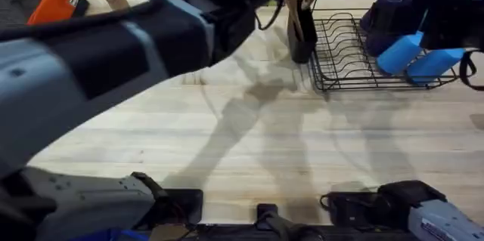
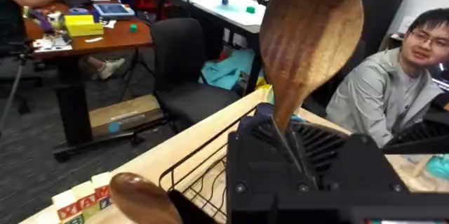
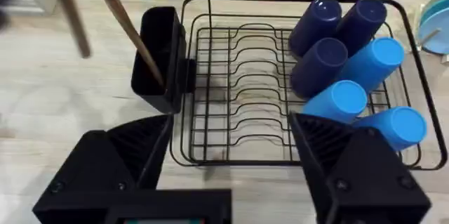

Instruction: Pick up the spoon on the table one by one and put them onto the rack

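gripping darker spoon (image 2: 309, 41) in left gripper (image 2: 295, 155), above rack (image 3: 280, 83) | gaping right gripper (image 3: 231, 161) above rack | standing second spoon (image 3: 126, 27) in rack's holder (image 3: 160, 62)

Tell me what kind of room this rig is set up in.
Likely an office or lab workspace, not a kitchen. Behind the table with the dish rack, the left wrist view shows a black office chair and a cluttered wooden desk, plus a white workbench.

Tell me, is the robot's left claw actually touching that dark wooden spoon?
Touching. The left wrist view shows the dark spoon standing bowl-up, its neck pinched between the fingers of the left gripper.
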Available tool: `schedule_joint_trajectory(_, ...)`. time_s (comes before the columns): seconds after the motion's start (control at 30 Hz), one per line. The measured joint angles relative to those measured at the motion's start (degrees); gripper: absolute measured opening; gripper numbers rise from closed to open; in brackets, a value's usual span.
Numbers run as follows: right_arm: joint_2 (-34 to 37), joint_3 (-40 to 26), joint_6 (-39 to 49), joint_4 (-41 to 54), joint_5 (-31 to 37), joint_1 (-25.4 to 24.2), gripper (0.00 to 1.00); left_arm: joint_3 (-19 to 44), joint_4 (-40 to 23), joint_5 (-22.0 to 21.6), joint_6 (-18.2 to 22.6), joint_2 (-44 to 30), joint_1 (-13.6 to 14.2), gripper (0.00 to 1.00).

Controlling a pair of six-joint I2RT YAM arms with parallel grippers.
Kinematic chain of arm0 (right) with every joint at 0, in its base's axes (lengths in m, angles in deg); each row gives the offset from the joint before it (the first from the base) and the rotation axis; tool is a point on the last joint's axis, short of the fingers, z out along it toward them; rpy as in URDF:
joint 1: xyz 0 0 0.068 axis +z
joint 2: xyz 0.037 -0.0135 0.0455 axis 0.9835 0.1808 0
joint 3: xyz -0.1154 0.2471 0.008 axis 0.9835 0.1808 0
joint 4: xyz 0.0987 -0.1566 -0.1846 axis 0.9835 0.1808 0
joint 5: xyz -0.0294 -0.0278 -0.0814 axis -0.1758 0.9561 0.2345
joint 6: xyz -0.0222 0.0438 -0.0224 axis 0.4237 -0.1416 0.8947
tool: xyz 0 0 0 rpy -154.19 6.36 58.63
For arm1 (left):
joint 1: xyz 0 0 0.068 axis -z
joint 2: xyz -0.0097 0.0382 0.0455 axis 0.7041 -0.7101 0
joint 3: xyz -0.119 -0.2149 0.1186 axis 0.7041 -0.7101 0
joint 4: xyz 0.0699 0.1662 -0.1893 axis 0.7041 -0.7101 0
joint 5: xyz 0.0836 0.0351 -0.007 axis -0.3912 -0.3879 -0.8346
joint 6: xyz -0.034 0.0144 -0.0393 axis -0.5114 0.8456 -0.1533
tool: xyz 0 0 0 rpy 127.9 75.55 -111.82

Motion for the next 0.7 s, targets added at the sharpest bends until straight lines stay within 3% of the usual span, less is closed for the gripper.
schedule_joint_trajectory(0.3,0.0,0.0,-0.01,0.0,-0.02,0.0,0.992,0.0,8.92,0.8,0.33,-6.18,0.43,0.044)
schedule_joint_trajectory(0.7,0.0,0.0,0.0,0.0,-0.02,0.02,0.992,0.0,10.59,2.42,0.47,-10.7,0.43,0.044)
